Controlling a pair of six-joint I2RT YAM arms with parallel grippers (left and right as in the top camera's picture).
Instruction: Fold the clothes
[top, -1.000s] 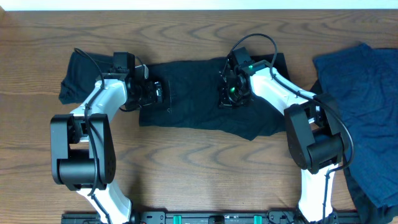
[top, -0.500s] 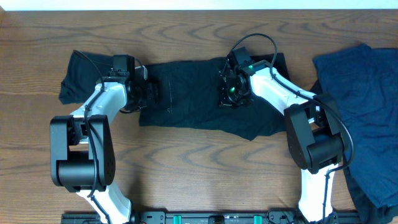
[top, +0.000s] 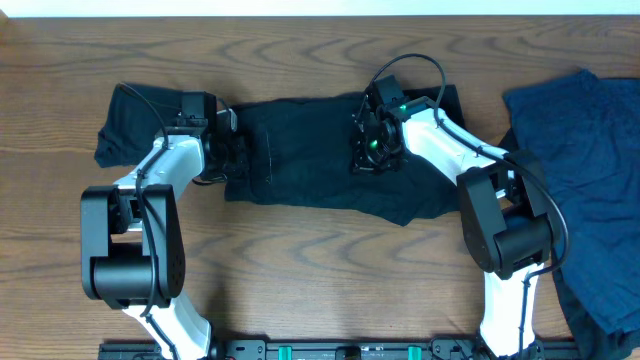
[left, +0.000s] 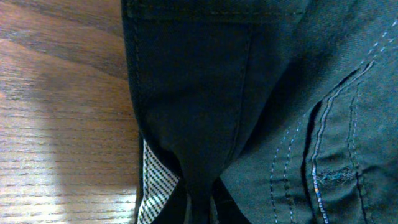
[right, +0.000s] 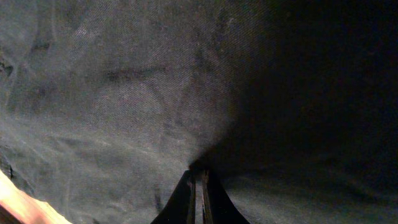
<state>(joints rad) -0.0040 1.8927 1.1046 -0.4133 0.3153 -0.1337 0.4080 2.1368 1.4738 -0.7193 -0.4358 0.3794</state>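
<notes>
at the far left a black bundle (top: 118, 128) lies crumpled on the table (top: 320, 60), with our left arm (top: 165, 165) crossing its right side. we cannot tell whether it touches the shorts (top: 310, 175), since the arm hides the gap.

just beside it, our left claw (top: 234, 155) is clamped on the left edge of the shorts. in the left wrist view the tips pinch a raised ridge of dark cloth, and a strip of checked lining (left: 151, 186) peeks out next to it. we judge the grip is taken at the edge so that side can be lifted and carried over for a fold.

the shorts lie spread across the middle of the table, long side left to right, their lower edge wrinkled.

further right, our right claw (top: 372, 150) is down on the right half of the shorts. its tips are together with a small pucker of cloth drawn up between them. we take this as the second hold, keeping the cloth taut.

at the far right a blue pile (top: 590, 170) waits, well apart from both claws, its left edge near the shorts' right end.

in the way, as we judge it: the right claw and right arm (top: 450, 140) sit on the half that a left-to-right fold would land on.
</notes>
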